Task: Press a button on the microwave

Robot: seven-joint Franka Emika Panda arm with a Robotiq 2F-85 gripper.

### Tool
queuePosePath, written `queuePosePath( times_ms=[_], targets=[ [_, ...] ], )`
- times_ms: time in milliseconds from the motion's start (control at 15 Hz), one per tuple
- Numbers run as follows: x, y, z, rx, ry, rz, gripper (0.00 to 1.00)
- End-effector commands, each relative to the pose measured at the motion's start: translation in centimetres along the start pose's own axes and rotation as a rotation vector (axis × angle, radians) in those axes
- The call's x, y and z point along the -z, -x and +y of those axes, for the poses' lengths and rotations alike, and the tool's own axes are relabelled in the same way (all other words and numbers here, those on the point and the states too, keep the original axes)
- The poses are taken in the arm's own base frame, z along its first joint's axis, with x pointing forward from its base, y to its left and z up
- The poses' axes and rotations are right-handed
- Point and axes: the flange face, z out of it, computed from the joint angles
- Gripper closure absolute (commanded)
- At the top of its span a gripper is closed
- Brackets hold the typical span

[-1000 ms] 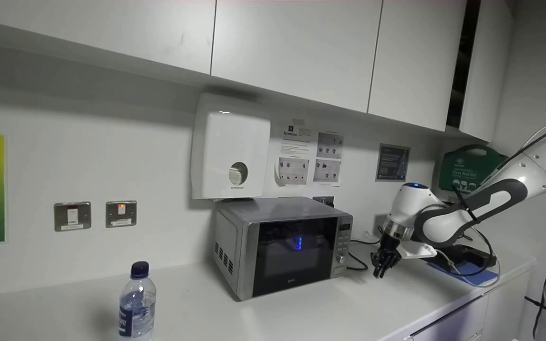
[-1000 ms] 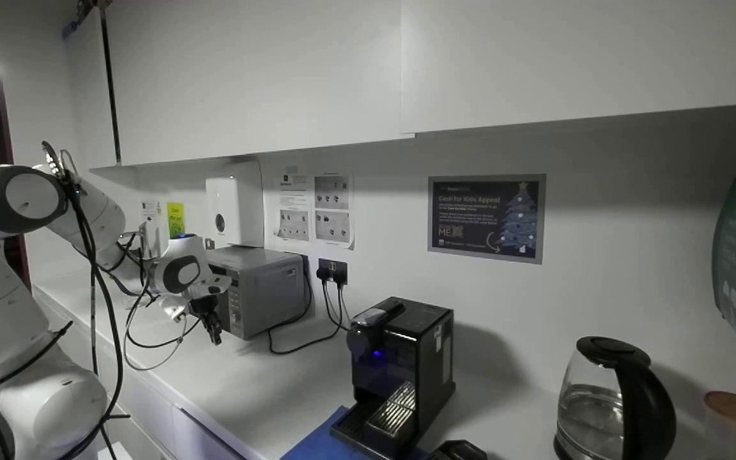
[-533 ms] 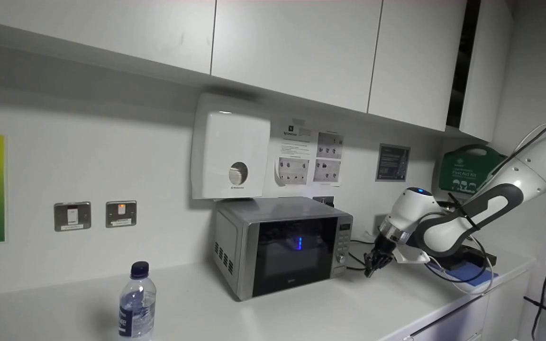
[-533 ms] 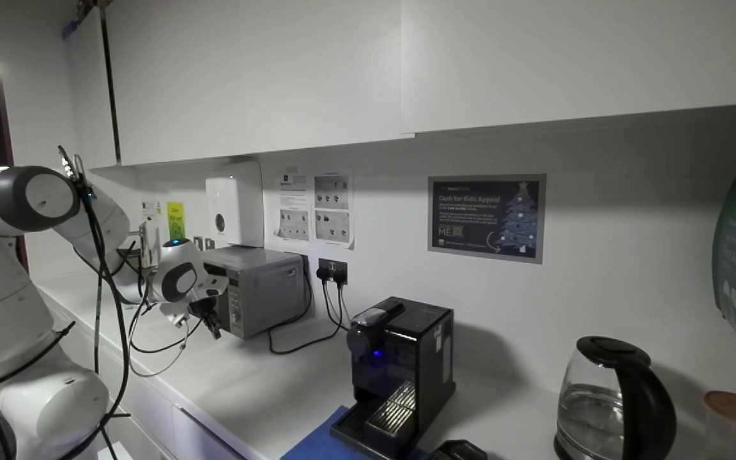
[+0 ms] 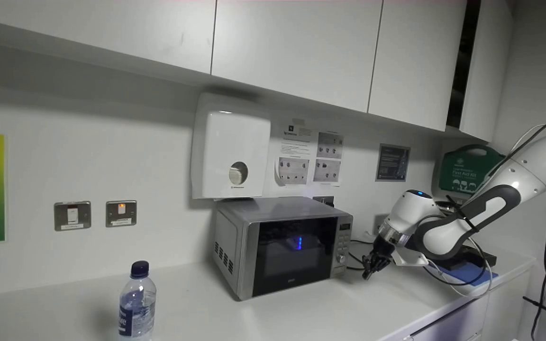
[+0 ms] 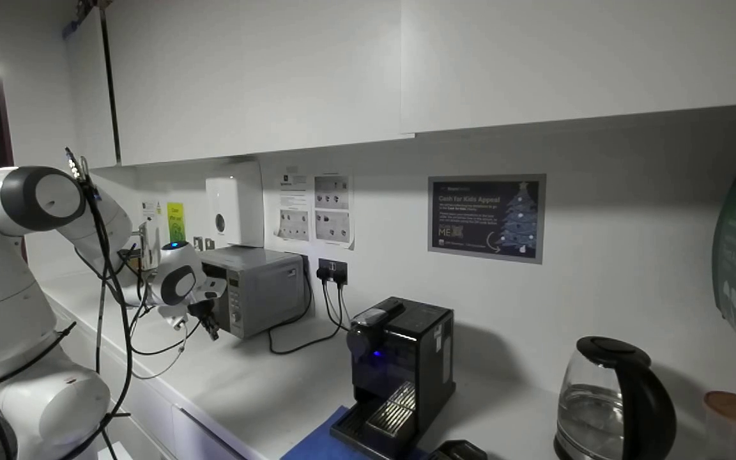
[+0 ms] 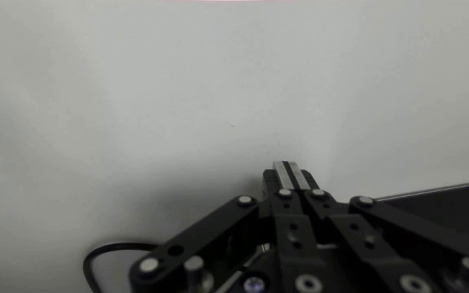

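Although the black, two-fingered mechanical gripper (image 7: 291,174) hangs near its goal, you have yet to make contact: in an exterior view its tips stand apart from the narrow, silver-grey upright control strip (image 5: 341,247) and slant down toward the flat white worktop (image 5: 301,310). The gripper's jaws are clenched on nothing, pads together, and should serve you as one blunt probe. Your target, the small, silver-grey boxy microwave (image 5: 283,248) with a dark glass door (image 5: 295,258), stands on that worktop below the glossy white wall dispenser (image 5: 235,147). The step in hand appears to be the approach. Raise the tips to the level of the small grey buttons (image 5: 343,244), which lie above the round silver knob (image 5: 341,258), then pitch the gripper until its fingers face the strip squarely. Since the wrist view holds mostly worktop and a thin black cable (image 7: 116,246), align by both exterior views. Advance slowly and press lightly along a straight line: a slanting push may catch two buttons or the knob, and a hard one could slide the microwave back. Button labels are too small to read.
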Motion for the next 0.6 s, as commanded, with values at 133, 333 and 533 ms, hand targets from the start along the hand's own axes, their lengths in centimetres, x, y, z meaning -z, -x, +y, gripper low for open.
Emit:
queuePosePath(
  times_ms=[133, 333, 533],
  targets=[
    [-0.5, 0.4, -0.8, 0.067, 0.042, -0.001, 1.0],
    [-1.5, 1.4, -2.0, 0.113, 0.024, -0.021, 1.0],
    [-2.1, 2.1, -2.9, 0.147, 0.02, -0.035, 1.0]
  ],
)
